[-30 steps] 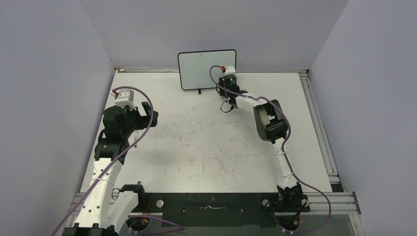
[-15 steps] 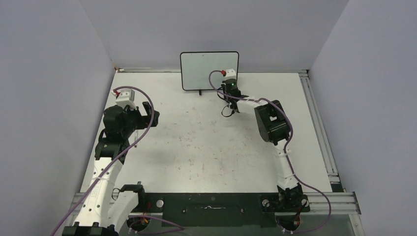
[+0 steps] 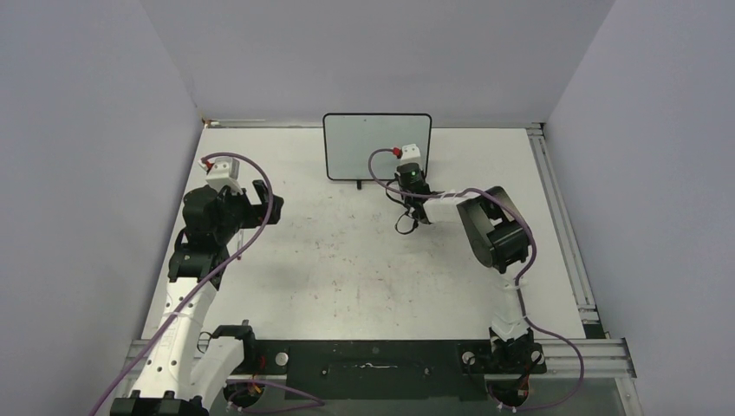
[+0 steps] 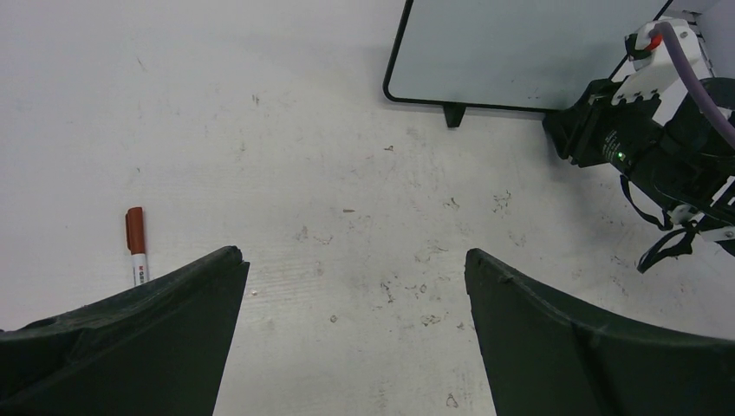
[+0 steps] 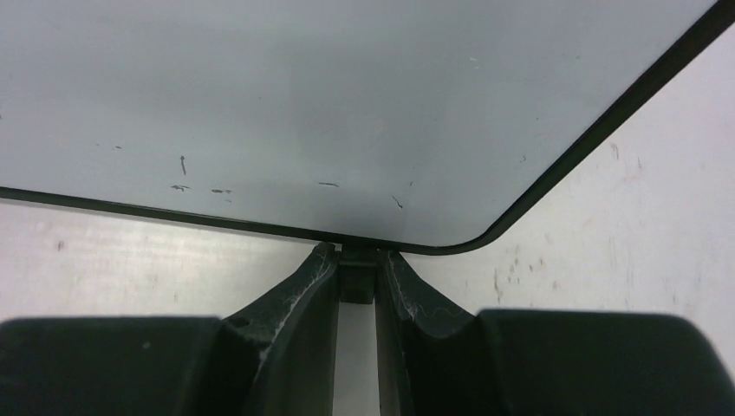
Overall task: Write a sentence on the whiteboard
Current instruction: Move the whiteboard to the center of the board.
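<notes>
Right wrist view: the right gripper (image 5: 357, 256) clamps the foot (image 5: 356, 284) under the whiteboard (image 5: 303, 104), jaws narrow. Wide and empty, the left gripper (image 4: 354, 257) sits well left of it.

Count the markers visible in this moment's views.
1. A red-capped marker lies on the table, just left of the open left tool in the left wrist view. Others could be hidden behind the arms.

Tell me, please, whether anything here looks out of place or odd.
The right tool pinches the whiteboard's black foot, while the red-capped marker lies unused on the table; the board bears no writing.
</notes>
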